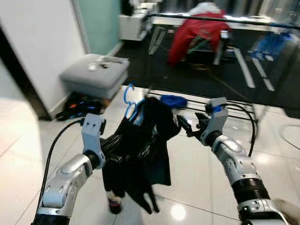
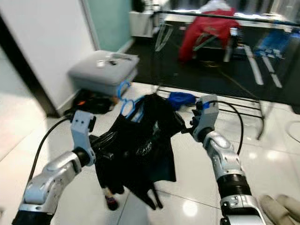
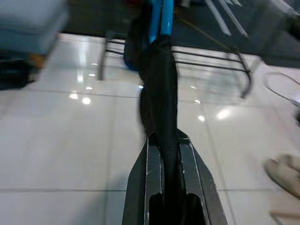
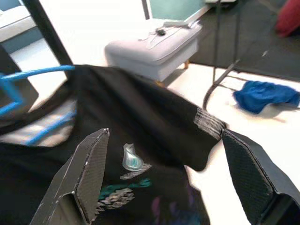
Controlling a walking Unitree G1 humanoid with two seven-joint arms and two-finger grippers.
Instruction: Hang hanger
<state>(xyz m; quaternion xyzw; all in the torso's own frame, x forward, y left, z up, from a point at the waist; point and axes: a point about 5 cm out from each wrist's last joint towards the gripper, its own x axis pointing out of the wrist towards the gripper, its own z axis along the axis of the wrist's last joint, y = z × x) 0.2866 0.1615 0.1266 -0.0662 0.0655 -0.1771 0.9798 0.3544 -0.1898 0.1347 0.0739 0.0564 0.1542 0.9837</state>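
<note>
Looking from your nearest point outward, you have two grippers and one blue hanger [image 1: 130, 100] with one black shirt [image 1: 143, 150] draped on it, held up between the arms over the white tile floor [image 1: 197, 187]. Your left gripper [image 3: 163, 154] is clamped on the shirt's dark fabric. Your right gripper [image 4: 166, 180] has its fingers spread wide, the printed shirt just beyond them. Farther off stand one grey ottoman [image 1: 96, 74], one blue cloth [image 1: 173, 100] and one drying rack [image 2: 255, 110].
</note>
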